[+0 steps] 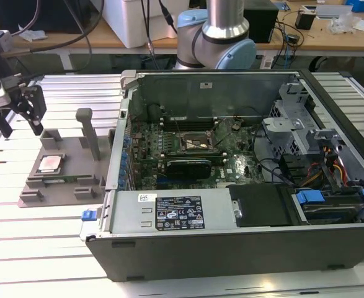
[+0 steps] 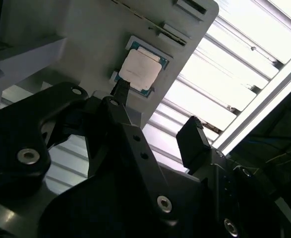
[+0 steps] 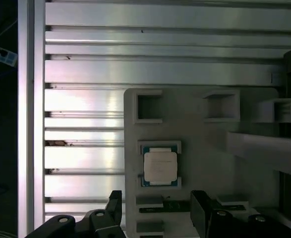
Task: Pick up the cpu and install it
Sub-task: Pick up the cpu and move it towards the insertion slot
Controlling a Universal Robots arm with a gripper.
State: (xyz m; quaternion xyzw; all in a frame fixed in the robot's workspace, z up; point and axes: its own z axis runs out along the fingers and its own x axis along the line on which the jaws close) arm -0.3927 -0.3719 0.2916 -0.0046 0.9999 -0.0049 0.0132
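I am hovering over the grey holder (image 1: 76, 155), which is sitting on the slatted bench (image 1: 45, 248) near its edge at the exterior view's left, beside the open computer case (image 1: 231, 242). My gripper (image 1: 19, 121) is hanging above the holder with its two dark fingers spread apart and nothing between them. In both wrist views the gap between the fingers shows as empty.

The cpu (image 1: 49, 163) is lying flat in a square recess of the holder, close to the holder's edge at the exterior view's left and away from its corners. In the first wrist view the cpu (image 3: 160, 165) is sitting square in its recess, silver top up, a thin darker rim showing around it. My gripper (image 3: 156, 201) is just short of it and touching nothing. In the second wrist view the cpu (image 2: 139, 69) is lying beyond my fingertips (image 2: 192, 131), apart from them.

I am judging the chip to be light, thin and stiff, so it needs little force. Its polished metal top looks slippery, and I expect the hidden underside to be delicate. I am therefore reckoning on taking it by two opposite side edges at the darker rim. I would press evenly so that it stays level, and keep off the top face and the corners.
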